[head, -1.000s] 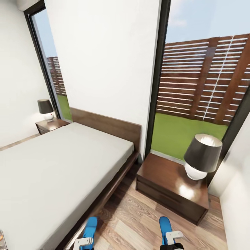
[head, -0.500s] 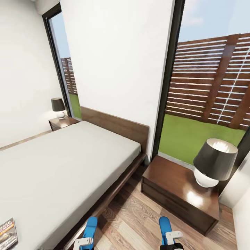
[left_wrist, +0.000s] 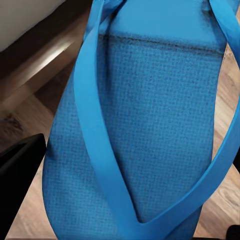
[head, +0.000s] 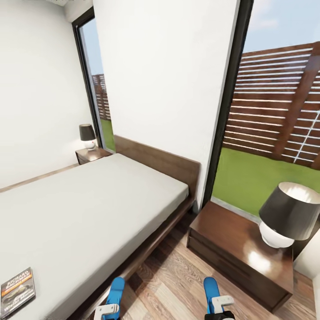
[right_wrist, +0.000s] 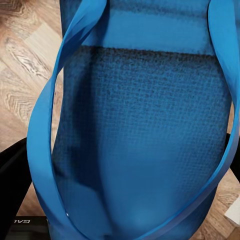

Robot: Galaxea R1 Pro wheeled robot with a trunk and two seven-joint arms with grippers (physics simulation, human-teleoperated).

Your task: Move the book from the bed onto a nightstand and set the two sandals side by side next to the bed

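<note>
Bed [head: 89,209]: fills the left and centre of the head view, light-grey mattress in a dark brown frame, headboard toward the upper centre.
Book [head: 17,291]: lies flat on the mattress at the lower left edge of the frame.
Near nightstand [head: 231,242]: lower right, beside the headboard; 1 lamp [head: 289,215] stands on its right end.
Far nightstand [head: 91,154]: left of centre, past the bed; 1 small lamp [head: 87,135] on top.
Wooden floor [head: 173,284]: bottom centre, between bed and near nightstand.

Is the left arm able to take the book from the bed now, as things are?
Probably not yet. The left gripper is already holding a blue sandal, so it has no free grip. The book lies on the bed near the mattress edge, with nothing covering it.
</note>
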